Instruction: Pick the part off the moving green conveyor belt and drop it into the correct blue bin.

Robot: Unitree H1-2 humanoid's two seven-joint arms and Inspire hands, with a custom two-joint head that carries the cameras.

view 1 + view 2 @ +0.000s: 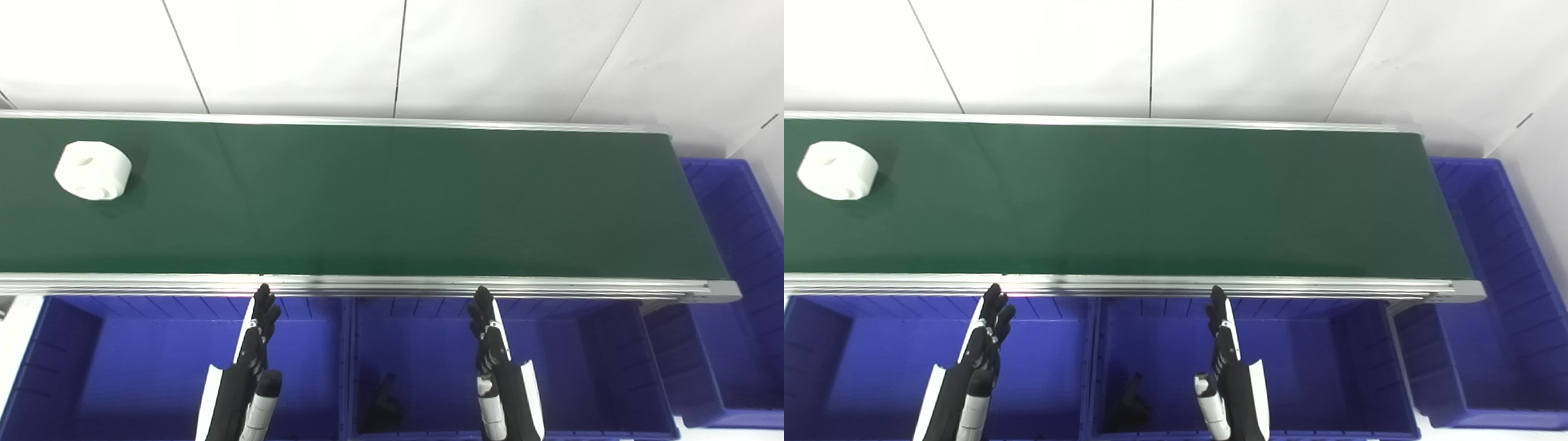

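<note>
Both empty hands, left hand (257,343) and right hand (490,343), fingers straight, over blue bins (153,367); white part (93,170) far left on belt (392,196)

A long green conveyor belt (392,196) with silver side rails spans the view. One white round part (93,170), with a hole in its top, lies on the belt's far left end.

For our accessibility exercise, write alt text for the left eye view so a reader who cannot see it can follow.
A white round part lies at the far left of a green conveyor belt. Nearer the camera, the left hand and right hand hover open over blue bins; the middle bin holds a dark part.
</note>
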